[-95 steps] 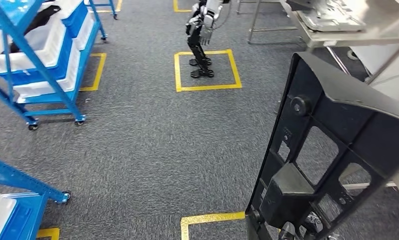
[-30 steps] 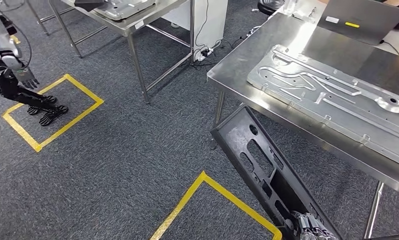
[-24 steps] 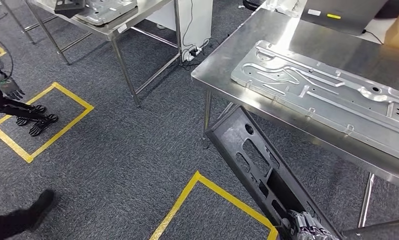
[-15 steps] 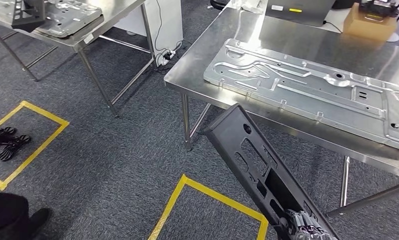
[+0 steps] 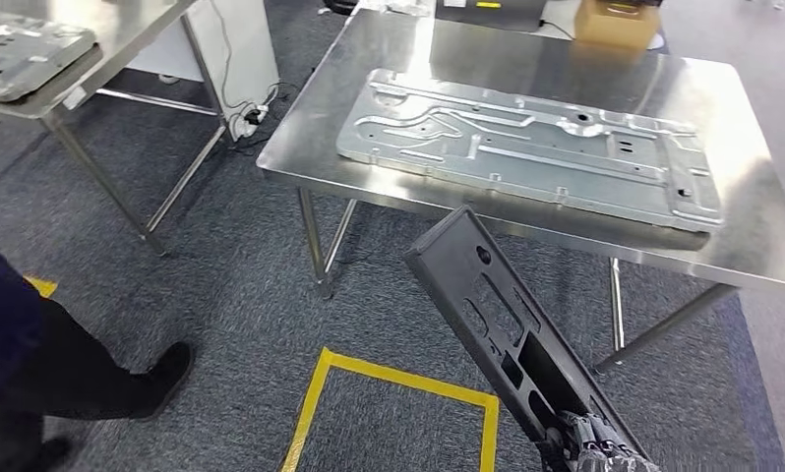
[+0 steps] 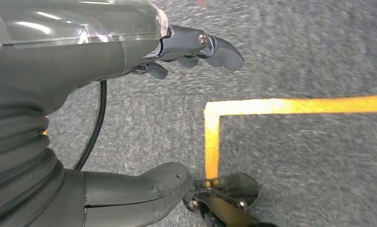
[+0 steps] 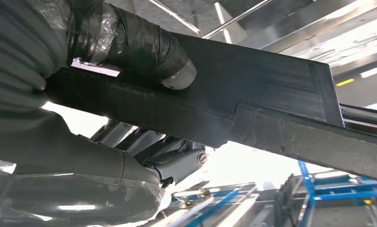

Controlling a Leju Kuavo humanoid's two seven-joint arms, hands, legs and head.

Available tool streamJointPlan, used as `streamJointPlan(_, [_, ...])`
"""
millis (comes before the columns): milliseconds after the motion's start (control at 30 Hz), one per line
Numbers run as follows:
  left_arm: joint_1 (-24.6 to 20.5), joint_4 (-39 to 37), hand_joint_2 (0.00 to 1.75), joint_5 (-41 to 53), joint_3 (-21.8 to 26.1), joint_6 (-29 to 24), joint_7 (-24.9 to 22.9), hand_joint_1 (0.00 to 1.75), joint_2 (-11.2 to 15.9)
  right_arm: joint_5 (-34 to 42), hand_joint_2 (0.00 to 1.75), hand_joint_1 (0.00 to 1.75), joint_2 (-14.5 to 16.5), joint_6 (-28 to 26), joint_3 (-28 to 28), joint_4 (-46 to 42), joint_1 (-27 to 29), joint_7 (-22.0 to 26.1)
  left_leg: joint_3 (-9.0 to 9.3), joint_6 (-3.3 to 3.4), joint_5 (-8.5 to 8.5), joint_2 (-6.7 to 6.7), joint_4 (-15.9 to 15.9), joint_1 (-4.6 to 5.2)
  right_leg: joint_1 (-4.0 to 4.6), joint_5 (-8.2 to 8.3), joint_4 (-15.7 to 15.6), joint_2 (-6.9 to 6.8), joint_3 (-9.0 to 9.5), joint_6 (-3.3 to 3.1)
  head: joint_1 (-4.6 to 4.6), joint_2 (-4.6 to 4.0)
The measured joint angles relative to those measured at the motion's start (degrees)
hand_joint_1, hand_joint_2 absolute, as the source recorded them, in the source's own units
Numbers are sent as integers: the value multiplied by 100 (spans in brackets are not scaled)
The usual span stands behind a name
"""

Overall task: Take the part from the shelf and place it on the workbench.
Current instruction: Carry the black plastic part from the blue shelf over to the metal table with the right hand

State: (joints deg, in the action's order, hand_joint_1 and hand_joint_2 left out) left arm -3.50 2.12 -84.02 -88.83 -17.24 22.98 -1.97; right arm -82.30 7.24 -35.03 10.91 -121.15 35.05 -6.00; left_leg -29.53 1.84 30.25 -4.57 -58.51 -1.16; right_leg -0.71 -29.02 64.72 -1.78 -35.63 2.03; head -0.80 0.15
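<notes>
The right hand (image 5: 597,447) is gripping the lower end of the black part (image 5: 502,324); in the right wrist view the thumb is pressing on one face of the part and the fingers (image 7: 163,151) are curling under the other. The part is slanting up from the hand toward 11 o'clock, and its top end is lying just below the near edge of the workbench (image 5: 369,118). The left hand (image 6: 106,94) is hanging over the carpet, holding nothing, fingers apart.

The main risk, I think, is the top end hitting the bench edge when the arm is lifting, because the part is long and is held only at one end. Such a hit could twist it in the grip or knock it loose. A one-end hold is also giving much leverage, so the part may be slipping if the robot is turning fast.

A metal plate (image 5: 526,147) is covering the middle of the bench, so the part may be landing on it and sliding. A person's leg (image 5: 84,364) is standing at 8 o'clock, well apart from the part.
</notes>
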Motion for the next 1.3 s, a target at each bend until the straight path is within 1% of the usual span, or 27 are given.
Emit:
streamJointPlan(33, [-4, 0, 175, -2, 0, 4, 8, 0, -2, 37, 175, 175, -19, 16, 22, -1, -5, -30, 24, -29, 25, -45, -1, 10, 23, 91, -298, -76, 160, -35, 1, 0])
streamJointPlan(67, [-13, 0, 175, -5, 0, 10, 19, 0, -2, 98, 175, 175, -38, 29, 43, -1, -10, -61, 42, -59, 46, -80, -1, 20, 47, 116, -466, -126, 249, -69, 1, 0])
streamJointPlan(133, [-43, 0, 175, -20, 0, 31, 50, 0, -2, 295, 175, 175, -69, 60, 75, -2, -14, -100, 89, -121, 65, -143, 22, 35, 78, 97, -534, -90, 272, -131, 2, 0])
streamJointPlan(167, [-57, 0, 175, -28, 0, 44, 67, 0, 0, 393, 175, 175, -79, 72, 88, -3, -15, -103, 115, -151, 80, -133, 26, 28, 64, 105, -564, -62, 289, -164, 2, 0])
streamJointPlan(233, [-59, 0, 175, -41, 0, 64, 98, 0, 4, 556, 175, 175, -92, 93, 124, -9, -39, -75, 67, -203, 221, 67, -161, 14, 32, 132, -643, -15, 338, -246, 4, 0])
streamJointPlan(300, [-30, 0, 175, -45, -1, 90, 115, 0, 7, 667, 175, 175, -106, 113, 184, -12, -97, -39, -254, -233, 543, 333, -799, 2, 22, 138, -673, 32, 358, -315, 8, 0])
streamJointPlan(333, [-12, 0, 175, -44, -2, 104, 117, 0, 7, 699, 175, 175, -116, 123, 215, -13, -126, -24, -458, -244, 684, 388, -1173, 0, 28, 131, -670, 62, 358, -339, 9, 0])
streamJointPlan(367, [5, 0, 175, -43, -4, 122, 119, 0, 7, 714, 175, 175, -127, 139, 245, -12, -150, -11, -621, -254, 740, 410, -1446, -1, 34, 119, -665, 100, 362, -348, 9, 0])
streamJointPlan(400, [17, 0, 175, -43, -6, 142, 121, 0, 7, 716, 175, 175, -141, 160, 270, -12, -170, -3, -696, -260, 675, 415, -1524, -1, 38, 104, -655, 136, 370, -349, 9, 0])
streamJointPlan(433, [23, 0, 175, -43, -9, 160, 123, 0, 10, 715, 175, 175, -156, 184, 294, -12, -192, 0, -671, -261, 504, 414, -1389, -3, 37, 84, -640, 170, 382, -343, 9, 0])
streamJointPlan(500, [24, 0, 175, -43, -17, 201, 129, 0, 20, 711, 175, 175, -187, 220, 344, -11, -235, -2, -417, -237, 75, 418, -726, -4, 36, 21, -595, 220, 412, -307, 9, 0])
streamJointPlan(533, [20, 0, 175, -40, -22, 214, 133, 0, 28, 709, 175, 175, -203, 233, 365, -11, -257, -8, -292, -210, -36, 423, -413, 5, 44, -21, -567, 239, 422, -273, 9, 0])
streamJointPlan(567, [17, 0, 175, -28, -26, 225, 135, 0, 32, 708, 175, 175, -221, 250, 386, -11, -286, -24, -207, -175, -74, 425, -203, 19, 49, -54, -556, 252, 432, -234, 7, 0])
streamJointPlan(700, [21, 0, 175, 71, -33, 240, 122, 0, 36, 689, 175, 175, -346, 362, 446, -6, -457, -154, -81, -15, -40, 422, -18, 20, 48, -58, -446, 259, 461, -79, 4, 0])
streamJointPlan(733, [20, 0, 175, 103, -33, 241, 117, 0, 37, 692, 175, 175, -392, 412, 455, -2, -519, -189, -33, 15, -41, 419, -4, 12, 40, -125, -318, 247, 405, -55, 3, 0])
streamJointPlan(800, [17, 0, 175, 162, -33, 246, 108, 0, 45, 721, 175, 175, -491, 548, 464, 22, -668, -253, 43, 47, -17, 410, 10, 3, 19, -366, 245, 223, 84, -3, 2, 0])
streamJointPlan(867, [20, 0, 175, 198, -33, 260, 102, 0, 55, 762, 175, 175, -572, 649, 462, 72, -781, -296, 102, 54, 45, 406, 11, 1, -7, -581, 879, 212, -374, 50, 2, 0])
streamJointPlan(900, [24, 0, 175, 209, -33, 267, 99, 0, 58, 778, 175, 175, -607, 684, 461, 99, -815, -308, 147, 48, 87, 409, 11, -2, -20, -574, 992, 209, -518, 69, 2, 0])
streamJointPlan(933, [29, 0, 175, 221, -33, 273, 98, 0, 58, 791, 175, 175, -637, 710, 461, 125, -845, -310, 207, 38, 136, 414, 11, -8, -32, -462, 904, 206, -564, 79, 2, 0])
streamJointPlan(967, [32, 0, 175, 233, -33, 279, 97, 0, 58, 801, 175, 175, -664, 736, 460, 147, -877, -310, 278, 21, 191, 420, 12, -17, -40, -249, 633, 200, -516, 77, 2, 0])
streamJointPlan(1000, [34, 0, 175, 246, -34, 282, 95, 0, 57, 810, 175, 175, -688, 764, 457, 168, -913, -310, 345, 1, 252, 423, 17, -24, -45, 36, 266, 186, -420, 64, 1, 0])
streamJointPlan(1033, [32, 0, 175, 255, -34, 286, 92, 0, 57, 828, 175, 175, -709, 799, 451, 193, -958, -310, 414, -25, 309, 425, 21, -27, -30, 224, -37, 167, -338, 36, 1, 0])
streamJointPlan(1100, [26, 0, 175, 270, -35, 291, 82, 0, 61, 896, 175, 175, -743, 886, 421, 248, -1046, -305, 521, -98, 390, 419, 54, -20, 16, 389, -325, 139, -249, -58, -1, 0])
streamJointPlan(1167, [12, 0, 175, 293, -35, 292, 73, 0, 66, 984, 175, 175, -765, 979, 366, 304, -1133, -293, 594, -192, 354, 412, 28, -8, 35, 346, -351, 154, -173, -168, -2, 0])
streamJointPlan(1200, [3, 0, 175, 306, -35, 292, 70, 0, 73, 1015, 175, 175, -772, 1014, 337, 329, -1172, -286, 576, -225, 292, 412, -96, -11, 27, 343, -393, 164, -107, -216, -2, 0])
streamJointPlan(1267, [-15, 0, 175, 319, -35, 293, 67, 0, 87, 1062, 175, 175, -782, 1067, 280, 378, -1263, -264, 279, -253, 239, 420, -638, -20, 17, 287, -477, 173, 50, -305, 1, 0])
streamJointPlan(1300, [-15, 0, 175, 324, -35, 293, 66, 0, 94, 1079, 175, 175, -785, 1082, 257, 402, -1300, -255, 45, -253, 324, 424, -982, -21, 20, 246, -507, 173, 115, -341, 3, 0])
